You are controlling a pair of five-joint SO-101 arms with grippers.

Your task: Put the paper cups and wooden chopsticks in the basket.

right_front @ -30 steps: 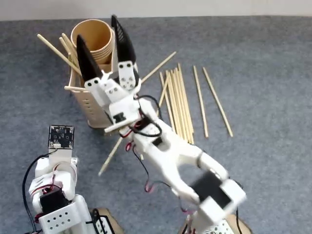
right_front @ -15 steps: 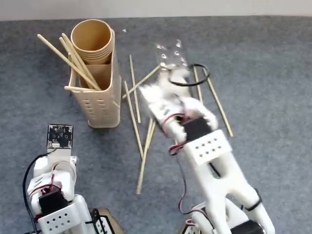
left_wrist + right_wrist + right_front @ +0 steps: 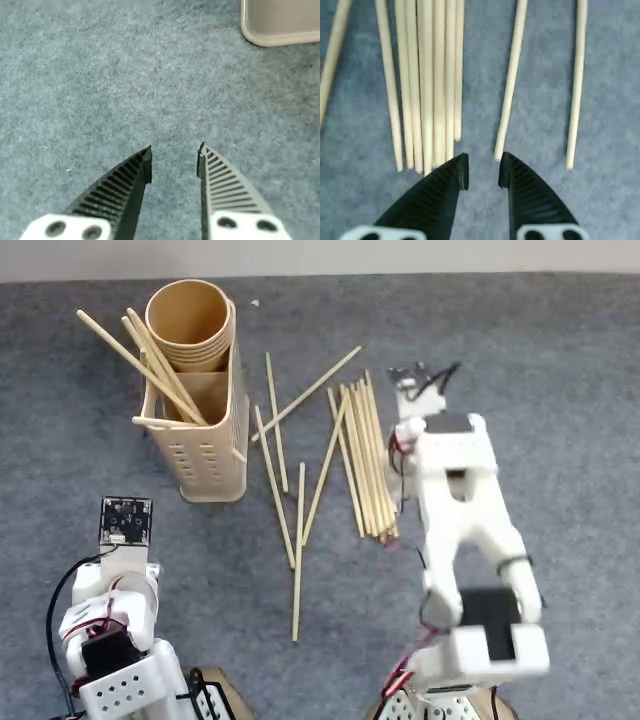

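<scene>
While its jaws stand slightly apart with nothing between them, the right gripper [image 3: 482,170] hangs low over the grey carpet [image 3: 545,100], its tips just beside the near end of a single chopstick [image 3: 512,75]. This pose seems set for a pinch on that one stick rather than on the packed bundle [image 3: 427,75] lying alongside. A second lone chopstick [image 3: 576,75] lies apart on the other side.

The left gripper [image 3: 175,155], jaws likewise apart and empty, points at bare carpet near a corner of the basket [image 3: 280,25]. Its arm [image 3: 105,640] sits folded close to its base, apparently parked clear of the working arm.

Seen from above, the basket stands upright and well apart from the bundle, with scattered chopsticks [image 3: 290,470] crossing the carpet between them. The stacked paper cups [image 3: 190,315] sit nested in its far compartment. Several basketed chopsticks [image 3: 140,350] lean out of the nearer compartment, their ends over the rim. By this count the cups are done, and most of the chopsticks are not yet in the basket.
</scene>
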